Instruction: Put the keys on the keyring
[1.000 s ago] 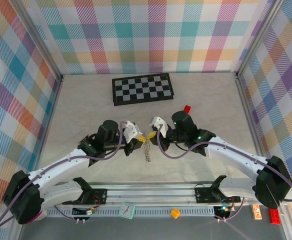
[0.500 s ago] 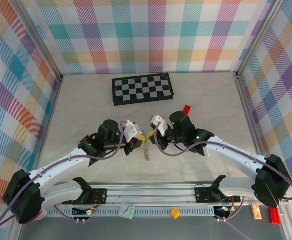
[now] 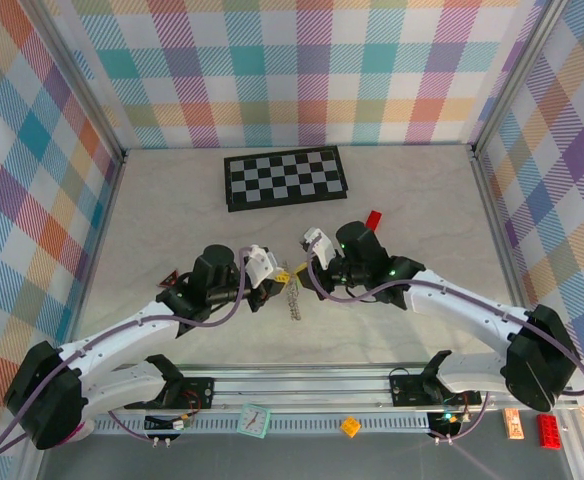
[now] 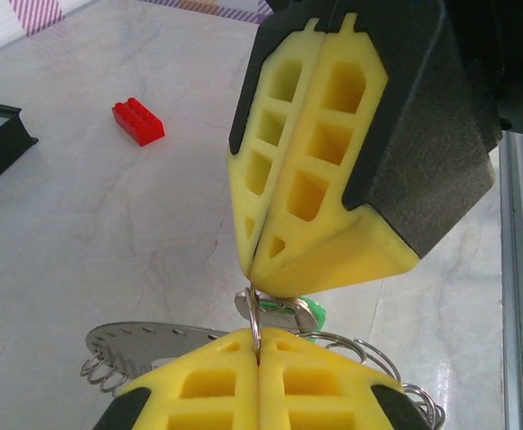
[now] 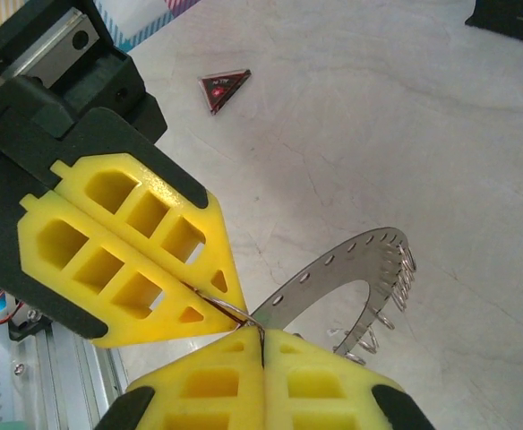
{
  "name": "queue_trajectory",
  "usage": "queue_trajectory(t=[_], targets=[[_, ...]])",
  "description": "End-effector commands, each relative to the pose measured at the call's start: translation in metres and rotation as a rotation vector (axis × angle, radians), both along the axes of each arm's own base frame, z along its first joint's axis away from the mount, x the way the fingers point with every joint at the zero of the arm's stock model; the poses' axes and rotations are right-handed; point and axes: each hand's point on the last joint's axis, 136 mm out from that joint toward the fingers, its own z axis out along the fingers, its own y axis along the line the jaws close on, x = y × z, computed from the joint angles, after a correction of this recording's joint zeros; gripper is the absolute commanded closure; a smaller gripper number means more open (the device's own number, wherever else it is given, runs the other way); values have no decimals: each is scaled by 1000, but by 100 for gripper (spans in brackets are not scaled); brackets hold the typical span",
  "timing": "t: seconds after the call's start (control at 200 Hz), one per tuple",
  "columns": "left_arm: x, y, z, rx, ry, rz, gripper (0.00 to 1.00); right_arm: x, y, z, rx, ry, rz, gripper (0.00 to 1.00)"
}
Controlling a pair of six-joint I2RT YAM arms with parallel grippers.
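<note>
The keyring (image 3: 293,297) is a flat grey metal ring (image 5: 351,267) fringed with small wire loops, and it hangs between my two grippers above the table. My left gripper (image 3: 279,276) is shut, its yellow fingertips (image 4: 235,358) pinching one thin wire loop (image 4: 254,315). My right gripper (image 3: 299,268) is also shut and meets the left one tip to tip, with the same loop running into its fingertips (image 4: 284,264). A silver key with a green head (image 4: 287,313) sits on that loop between the two pairs of tips.
A black-and-white chequered board (image 3: 285,178) lies at the back of the table. A small red block (image 3: 374,219) sits behind my right arm. A dark triangular piece (image 3: 172,279) lies left of my left arm. The metal rail (image 3: 302,385) runs along the front edge.
Both grippers and the ring between them have drifted slightly left and away from the front. Both stay shut on the loop.
</note>
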Motion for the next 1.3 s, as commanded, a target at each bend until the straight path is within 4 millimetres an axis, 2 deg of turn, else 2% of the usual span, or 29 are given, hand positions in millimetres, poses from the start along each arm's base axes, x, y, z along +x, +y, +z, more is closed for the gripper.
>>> queue_trajectory(t=[0.0, 0.185, 0.305, 0.44, 0.62, 0.855, 1.295], targets=[[-6, -7, 34, -101, -120, -49, 100, 6, -2, -3, -10, 34, -39, 90], [-7, -8, 33, -116, -134, -60, 100, 6, -8, 8, 26, 15, -19, 69], [-8, -10, 33, -132, -145, -75, 100, 4, -14, 17, 44, -34, 26, 63], [-9, -12, 33, -155, -169, -89, 100, 0, -22, 22, 14, -212, 111, 61], [-6, -14, 35, -179, -197, -88, 100, -20, -31, 18, -44, -377, 267, 58], [-8, -17, 33, -193, -191, -105, 100, -29, -26, 17, -15, -440, 344, 57], [-9, -18, 33, -200, -184, -113, 100, -22, -14, 10, -15, -425, 341, 63]])
